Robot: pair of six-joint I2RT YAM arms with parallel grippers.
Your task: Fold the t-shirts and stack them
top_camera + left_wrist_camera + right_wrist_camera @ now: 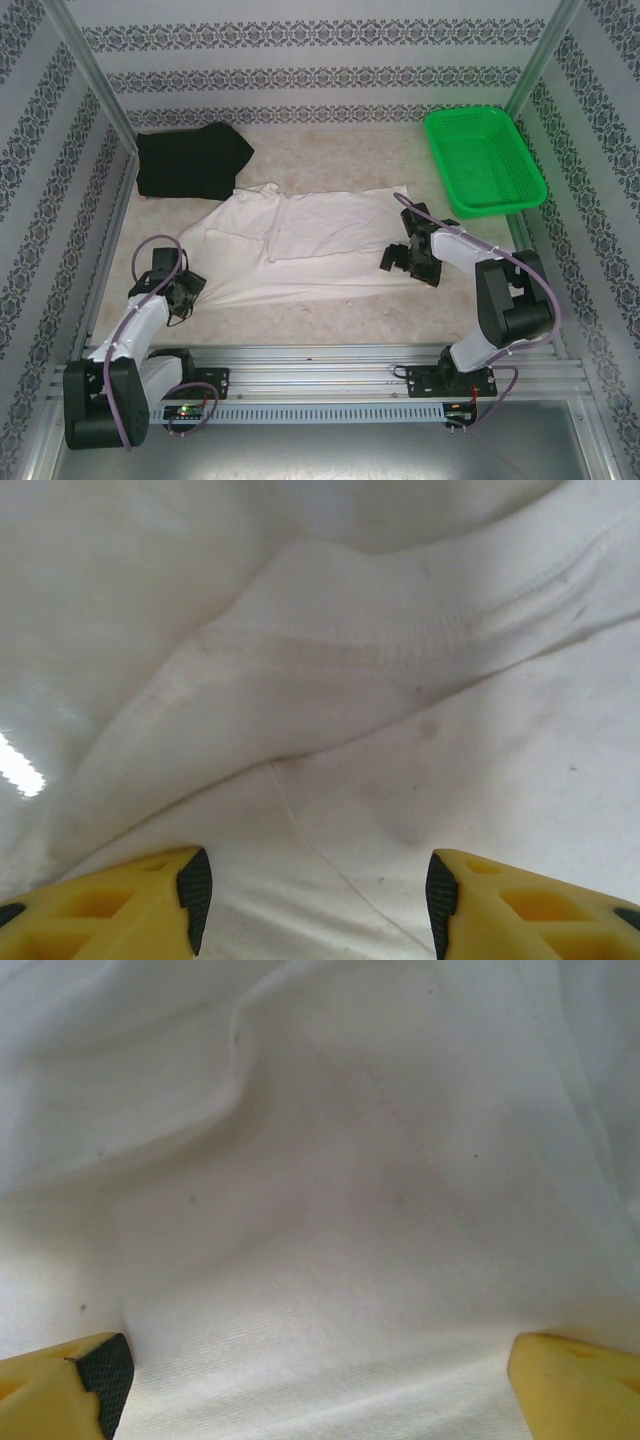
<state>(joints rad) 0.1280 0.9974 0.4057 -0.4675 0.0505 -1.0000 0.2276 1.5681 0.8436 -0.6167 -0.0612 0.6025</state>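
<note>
At the bottom edge the left gripper [318, 900] has its yellow, black-padded fingers [110, 905] apart over the cream t-shirt [330, 810]. A stitched seam [450, 630] runs from centre to the upper right; a soft fold [200, 780] slants up from lower left, faint stains [430, 727] right of centre

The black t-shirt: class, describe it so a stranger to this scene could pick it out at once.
On the table, seen from above, go to the far left corner. There lies the black t-shirt, bunched up, just beyond the spread cream t-shirt. It is the only dark cloth; the green basket sits far right.
</note>
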